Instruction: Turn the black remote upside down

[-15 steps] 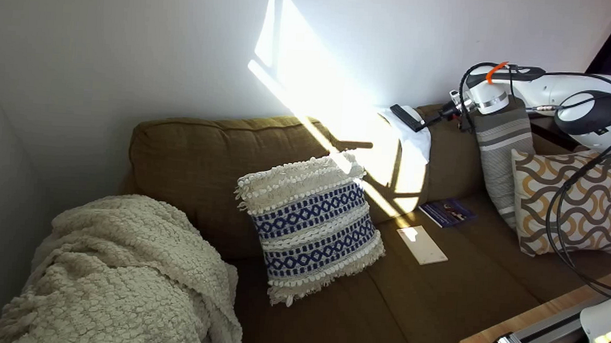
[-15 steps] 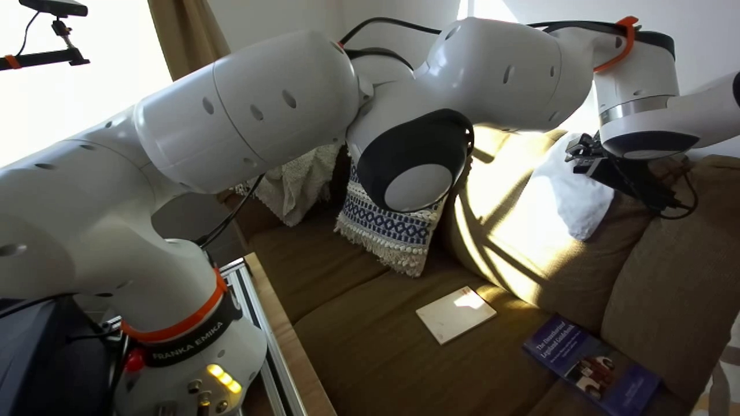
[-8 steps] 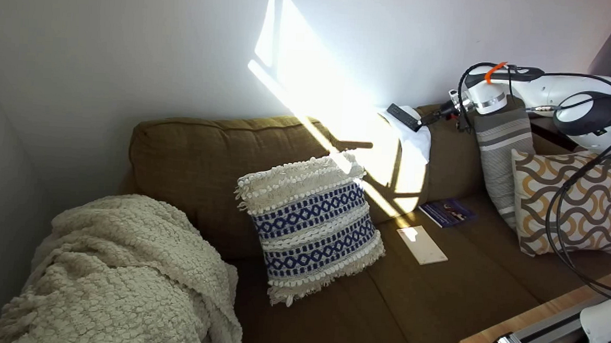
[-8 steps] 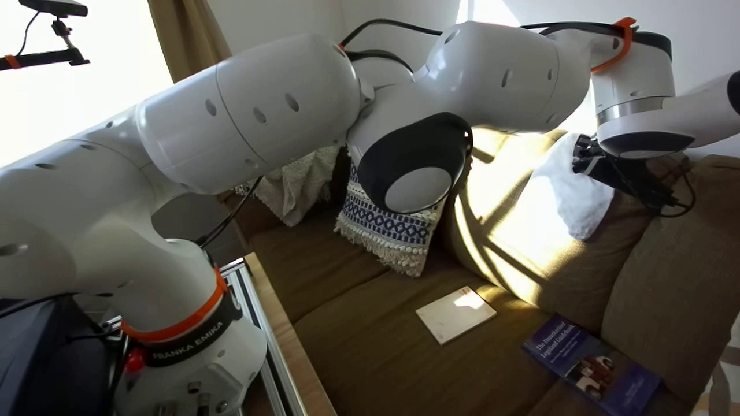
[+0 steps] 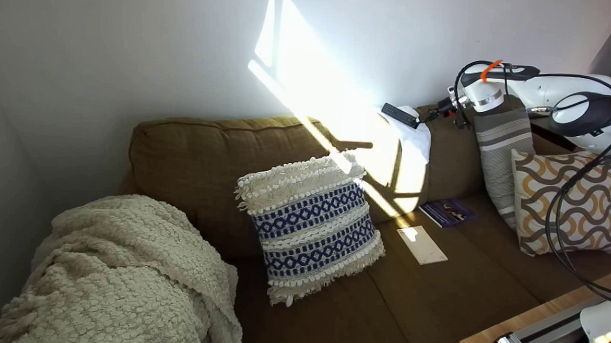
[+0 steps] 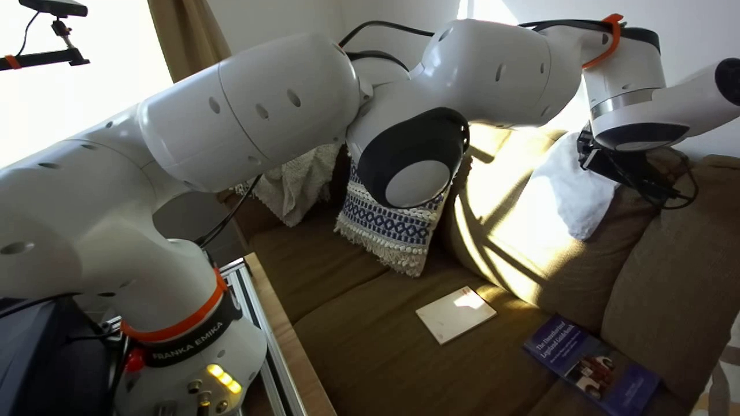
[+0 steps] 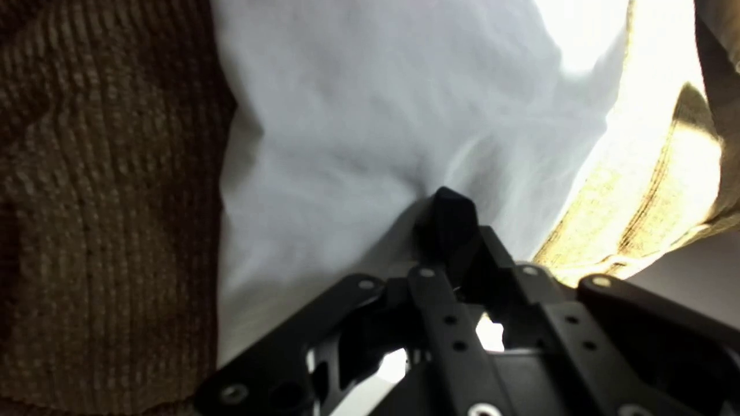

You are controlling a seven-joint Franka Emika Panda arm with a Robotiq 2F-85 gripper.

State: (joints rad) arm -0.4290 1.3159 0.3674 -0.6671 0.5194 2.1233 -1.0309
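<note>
The black remote (image 5: 400, 115) is a slim dark bar with its keyed face partly showing in an exterior view. It lies slantwise over a white cloth (image 5: 416, 147) on top of the sofa back. My gripper (image 5: 424, 118) reaches in from the right and is shut on the remote's near end. From the wrist, a dark block, the remote (image 7: 455, 216), sticks out past the fingertips of the gripper (image 7: 464, 251), strongly foreshortened above the cloth. Beside the wrist in an exterior view, the gripper (image 6: 585, 149) is partly covered, and I cannot make out the remote there.
The wall (image 5: 447, 53) rises close behind the sofa back. A grey striped cushion (image 5: 505, 156) and a patterned cushion (image 5: 565, 206) stand under the arm. On the seat lie a pale flat rectangle (image 6: 455, 315) and a blue book (image 6: 589, 364). A fringed cushion (image 5: 313, 229) leans further along.
The jaws have closed. The remote has swung, its far end moving left and its keyed face turning more into sight. My arm has shifted slightly left in an exterior view.
</note>
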